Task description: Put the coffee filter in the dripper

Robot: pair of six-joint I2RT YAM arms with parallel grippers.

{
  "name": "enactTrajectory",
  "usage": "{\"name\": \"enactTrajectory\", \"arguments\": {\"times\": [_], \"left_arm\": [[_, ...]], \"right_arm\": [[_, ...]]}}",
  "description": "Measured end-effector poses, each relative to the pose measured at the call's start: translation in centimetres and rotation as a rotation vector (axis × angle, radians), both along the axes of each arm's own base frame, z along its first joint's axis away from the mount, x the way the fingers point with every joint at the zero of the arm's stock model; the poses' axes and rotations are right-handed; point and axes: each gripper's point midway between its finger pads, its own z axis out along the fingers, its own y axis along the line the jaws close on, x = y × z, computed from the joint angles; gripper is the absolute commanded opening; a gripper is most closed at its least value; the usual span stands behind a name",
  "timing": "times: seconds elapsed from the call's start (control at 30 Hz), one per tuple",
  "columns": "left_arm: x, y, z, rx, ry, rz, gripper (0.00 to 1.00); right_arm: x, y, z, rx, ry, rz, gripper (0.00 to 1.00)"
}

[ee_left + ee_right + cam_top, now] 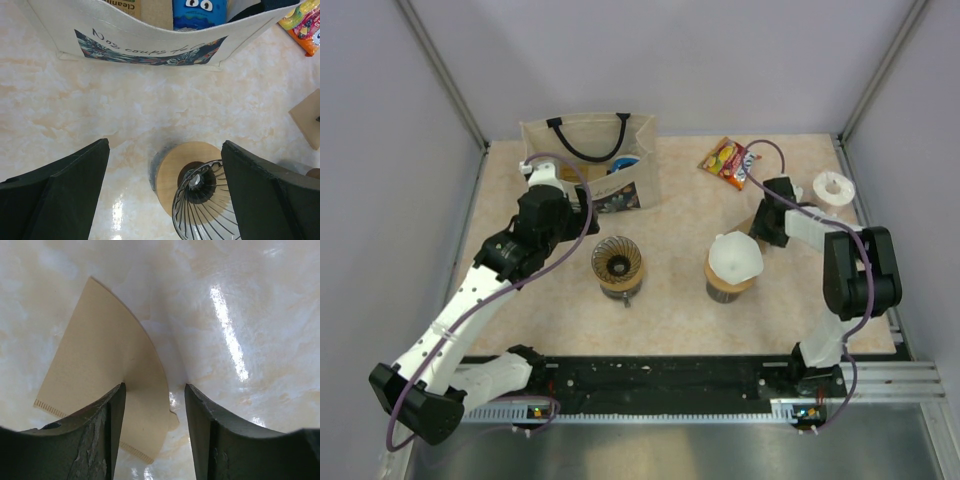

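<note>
The dripper (618,262), a dark ribbed cone on a flat tan ring, stands left of the table's centre. In the left wrist view the dripper (172,172) shows low between the fingers. My left gripper (545,180) (165,145) hangs wide open and empty, high above the table near a tote bag. The coffee filter (95,370), a tan paper fan, lies on the table at the right. My right gripper (767,222) (155,386) is down over it, jaws half drawn in but still apart. The filter's curved edge lies between them, and the left finger (107,415) rests over the paper.
A cream tote bag (590,160) stands at the back left, holding a blue item. An orange snack packet (728,160) lies at the back. A white translucent cone (733,258) sits on a brown base right of centre. A white ring (835,188) lies at the far right.
</note>
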Motion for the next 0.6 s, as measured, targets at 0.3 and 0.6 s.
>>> {"name": "enactTrajectory", "arguments": {"times": [0.3,0.6], "left_arm": [[-0.05,0.44,-0.36,0.014,0.003,0.018,0.99],[-0.2,0.65,-0.02,0.011,-0.01,0.024,0.99]], "right_arm": [[0.13,0.29,-0.19,-0.063,0.011,-0.013,0.24],[0.27,0.61,-0.15,-0.047,0.005,-0.019,0.01]]}}
